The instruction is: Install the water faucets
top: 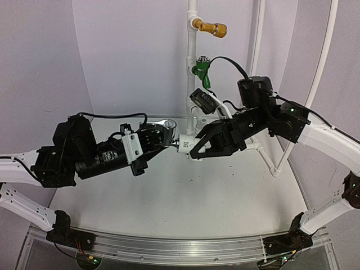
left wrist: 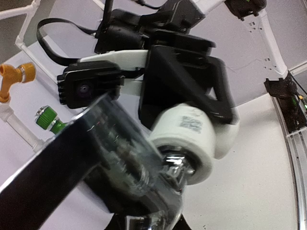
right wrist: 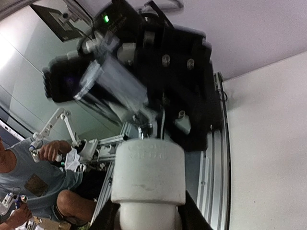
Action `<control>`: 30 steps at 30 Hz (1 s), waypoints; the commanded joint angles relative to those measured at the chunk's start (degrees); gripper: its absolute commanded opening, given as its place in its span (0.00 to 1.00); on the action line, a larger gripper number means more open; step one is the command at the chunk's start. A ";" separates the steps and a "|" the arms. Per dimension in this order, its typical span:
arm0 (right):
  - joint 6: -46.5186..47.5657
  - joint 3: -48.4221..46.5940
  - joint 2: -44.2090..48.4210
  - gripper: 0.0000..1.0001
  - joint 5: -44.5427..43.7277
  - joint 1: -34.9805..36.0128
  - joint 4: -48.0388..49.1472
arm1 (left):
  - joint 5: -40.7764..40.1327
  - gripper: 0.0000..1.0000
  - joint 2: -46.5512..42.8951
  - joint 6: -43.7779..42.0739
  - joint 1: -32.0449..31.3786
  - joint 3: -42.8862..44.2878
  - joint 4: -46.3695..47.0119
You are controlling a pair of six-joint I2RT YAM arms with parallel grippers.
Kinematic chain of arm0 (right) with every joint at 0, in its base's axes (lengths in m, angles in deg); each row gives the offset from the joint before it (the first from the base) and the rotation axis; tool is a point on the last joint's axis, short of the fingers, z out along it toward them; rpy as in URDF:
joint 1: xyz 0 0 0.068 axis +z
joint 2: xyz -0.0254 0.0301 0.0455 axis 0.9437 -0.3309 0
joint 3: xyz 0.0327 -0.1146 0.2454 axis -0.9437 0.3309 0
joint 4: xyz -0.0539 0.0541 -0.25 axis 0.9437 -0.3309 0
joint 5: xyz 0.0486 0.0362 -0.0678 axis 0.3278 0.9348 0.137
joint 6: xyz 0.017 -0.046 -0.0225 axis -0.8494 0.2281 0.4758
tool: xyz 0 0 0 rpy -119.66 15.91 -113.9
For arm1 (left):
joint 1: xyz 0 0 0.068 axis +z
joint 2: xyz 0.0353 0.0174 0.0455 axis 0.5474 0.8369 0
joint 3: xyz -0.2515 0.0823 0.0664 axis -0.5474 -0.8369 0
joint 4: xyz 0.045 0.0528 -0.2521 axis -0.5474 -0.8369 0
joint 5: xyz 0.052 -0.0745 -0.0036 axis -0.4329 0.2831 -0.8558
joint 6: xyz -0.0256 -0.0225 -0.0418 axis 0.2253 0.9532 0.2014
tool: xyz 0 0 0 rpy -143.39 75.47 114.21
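The shiny silver tap [top: 166,126] hangs above the middle of the table, and my left gripper [top: 162,134] is shut on it. In the left wrist view the tap [left wrist: 120,163] is a blurred mass up close. Its threaded end sits in the round socket of the white fitting [left wrist: 184,136]. My right gripper [top: 195,148] is shut on that white fitting [top: 184,144] from the right. In the right wrist view the fitting [right wrist: 148,172] stands between my dark fingers [right wrist: 194,215] at the bottom edge. The tap [right wrist: 112,84] is blurred beyond it.
A white pipe stand [top: 192,50] at the back carries a yellow-brass tap [top: 214,27] and, below it, a green tap [top: 201,70]. White pipe rails [top: 323,62] run along the right side. An aluminium rail [top: 180,247] edges the near side of the table.
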 commanded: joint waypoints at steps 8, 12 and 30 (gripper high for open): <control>18.80 -5.48 1.90 0.00 -16.16 -1.44 -4.73 | 6.24 0.02 -2.26 20.15 -0.06 -0.06 -4.25; 19.63 -7.50 2.19 0.00 -17.75 -2.24 -4.40 | 6.89 0.48 -3.69 26.19 0.00 -0.18 -6.61; 33.20 -1.86 5.01 0.00 -31.52 -4.01 -20.07 | -5.14 0.96 0.55 19.93 -0.10 10.04 -28.12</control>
